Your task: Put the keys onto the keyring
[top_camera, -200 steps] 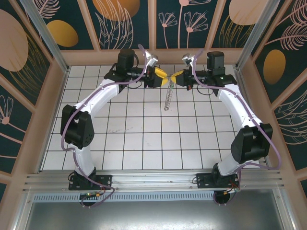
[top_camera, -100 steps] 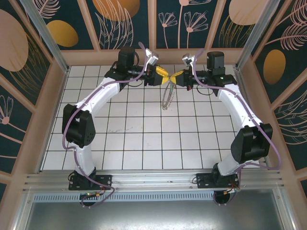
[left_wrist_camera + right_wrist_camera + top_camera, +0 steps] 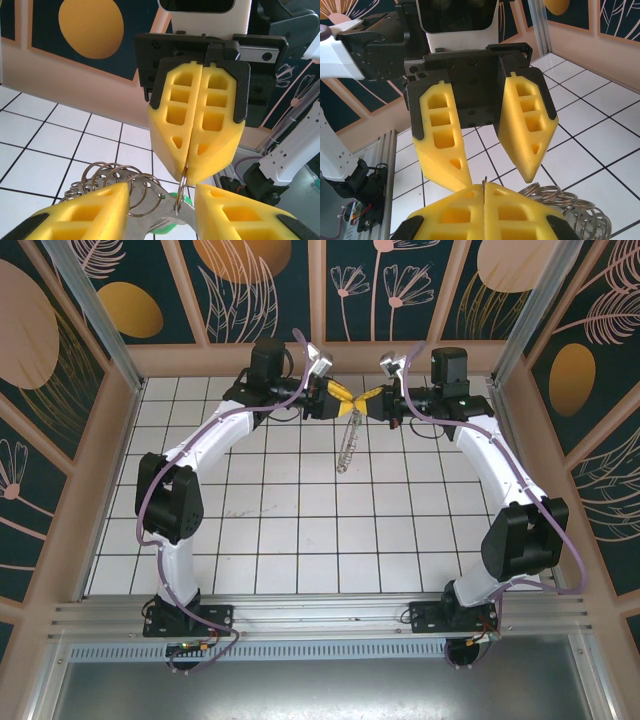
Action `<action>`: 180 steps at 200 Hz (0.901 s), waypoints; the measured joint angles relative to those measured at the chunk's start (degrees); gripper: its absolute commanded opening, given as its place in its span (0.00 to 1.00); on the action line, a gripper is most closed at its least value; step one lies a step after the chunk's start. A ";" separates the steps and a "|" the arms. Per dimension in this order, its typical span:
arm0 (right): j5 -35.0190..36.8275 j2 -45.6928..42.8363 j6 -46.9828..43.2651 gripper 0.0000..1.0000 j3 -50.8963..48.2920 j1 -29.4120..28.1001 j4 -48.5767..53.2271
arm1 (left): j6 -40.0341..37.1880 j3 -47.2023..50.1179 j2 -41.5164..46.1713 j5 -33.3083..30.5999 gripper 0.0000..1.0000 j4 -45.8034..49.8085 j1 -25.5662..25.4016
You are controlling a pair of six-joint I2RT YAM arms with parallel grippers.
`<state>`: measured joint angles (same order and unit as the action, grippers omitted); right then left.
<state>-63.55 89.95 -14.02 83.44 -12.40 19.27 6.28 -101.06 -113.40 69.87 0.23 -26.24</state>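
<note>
Hanging from the right pincer (image 3: 186, 176), the keyring (image 3: 346, 445) drops away from it as a narrow silvery strand in the top view. Its free end is the part farthest from that pincer, and whether this end touches the white tiled worktop (image 3: 300, 530) cannot be told. The right pincer is closed, its two yellow fingers pressed flat together, with a thin grey wire of the keyring nipped between their tips. Just below those tips and a little to one side, a cluster of small silvery rings fans out from the wire.

The left pincer (image 3: 496, 182) faces the right pincer tip to tip and very near it. Its yellow fingers stand apart, one on each side of the right pincer's closed tips. In the left wrist view the key (image 3: 165, 219) lies just under the right pincer's tips, in the gap between the left pincer's fingers. It is a flat silvery piece with bright green showing at its edges. The thin wire runs down from the right pincer to the key, but whether it passes through the key or only in front of it cannot be made out. Whether the left pincer's fingers press on the key or merely flank it cannot be told either.
</note>
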 measured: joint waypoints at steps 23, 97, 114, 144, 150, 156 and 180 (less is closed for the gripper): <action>-0.02 0.00 0.00 0.00 0.00 -0.07 0.00 | 0.00 -0.24 -0.04 0.46 0.39 0.00 -0.02; 0.00 0.02 -0.02 0.00 0.00 -0.44 0.00 | -0.02 -1.40 -0.98 2.29 0.33 0.00 -0.79; 0.00 0.07 -0.02 0.00 0.00 -0.44 0.00 | 0.04 -1.40 -1.03 2.97 0.26 0.09 -0.87; 0.04 0.15 -0.02 0.00 0.00 -0.39 0.00 | -0.24 -1.40 -1.03 3.89 0.15 0.26 -0.87; 0.02 0.17 -0.02 0.00 0.00 -0.39 0.00 | -0.24 -1.40 -1.03 3.96 0.13 0.37 -0.87; 0.00 0.22 0.00 0.00 0.00 -0.39 0.00 | -0.24 -1.40 -1.03 4.02 0.11 0.46 -0.85; 0.00 0.22 0.00 0.00 0.00 -0.37 0.00 | -0.26 -1.40 -1.03 4.22 0.02 0.57 -0.76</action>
<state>-63.55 90.17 -14.02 83.44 -12.78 19.27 6.02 -102.45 -114.43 74.08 0.80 -27.00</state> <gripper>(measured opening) 0.049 0.073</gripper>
